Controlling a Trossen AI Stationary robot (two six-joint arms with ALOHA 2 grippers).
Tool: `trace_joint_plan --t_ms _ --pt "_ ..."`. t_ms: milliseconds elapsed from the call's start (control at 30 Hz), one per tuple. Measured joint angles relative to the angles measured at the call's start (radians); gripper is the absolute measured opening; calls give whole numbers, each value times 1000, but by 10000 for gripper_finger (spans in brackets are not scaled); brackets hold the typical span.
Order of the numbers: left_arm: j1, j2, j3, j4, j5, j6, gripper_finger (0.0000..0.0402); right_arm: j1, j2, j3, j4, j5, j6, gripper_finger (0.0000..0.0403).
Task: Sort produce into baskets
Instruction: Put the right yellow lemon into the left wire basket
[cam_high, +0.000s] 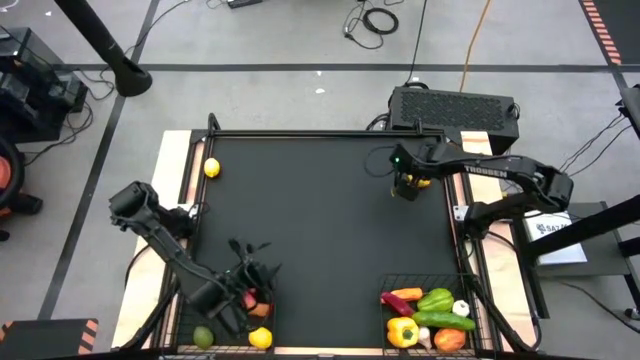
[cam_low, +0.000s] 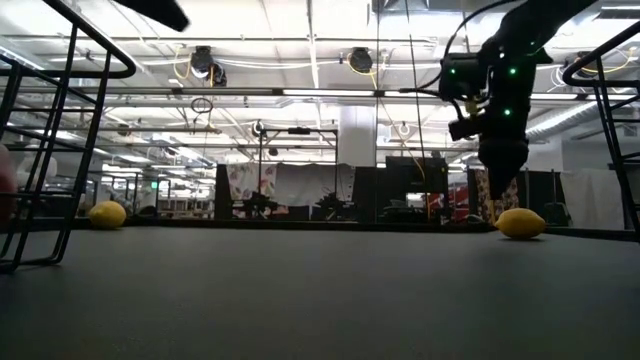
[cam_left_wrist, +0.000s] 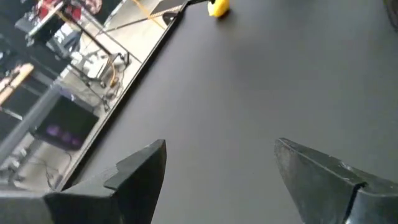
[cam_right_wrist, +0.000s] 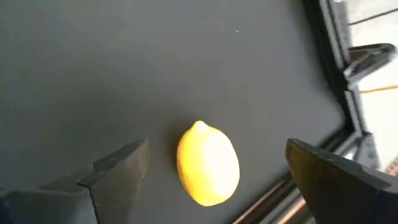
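Observation:
Two yellow lemons lie on the black mat: one at the far left (cam_high: 212, 168) (cam_low: 107, 213) (cam_left_wrist: 217, 7), one at the far right (cam_high: 424, 182) (cam_low: 520, 222) (cam_right_wrist: 208, 165). My right gripper (cam_high: 408, 187) (cam_right_wrist: 217, 148) hangs open just above the right lemon, a finger on either side, touching nothing. My left gripper (cam_high: 250, 252) (cam_left_wrist: 221, 146) is open, with nothing between its fingers, over the far edge of the left basket (cam_high: 185, 320), which holds a lime (cam_high: 203, 337), a lemon (cam_high: 261, 338) and red fruit. The right basket (cam_high: 478, 300) holds peppers, cucumber, garlic and more.
A black grilled box (cam_high: 455, 105) stands beyond the table's far right edge. A dark metal rail (cam_high: 300, 133) runs along the mat's far edge and sides. The mat's middle (cam_high: 320, 220) is bare. In the low view a black frame (cam_low: 40, 150) stands at the left.

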Motion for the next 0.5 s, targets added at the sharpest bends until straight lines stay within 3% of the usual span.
trace_joint_plan --t_ms 300,500 --pt "49 0 0 86 57 53 306 -91 0 -24 15 -36 -185 368" --pt "49 0 0 87 57 54 306 -132 30 -70 8 -37 -219 366"
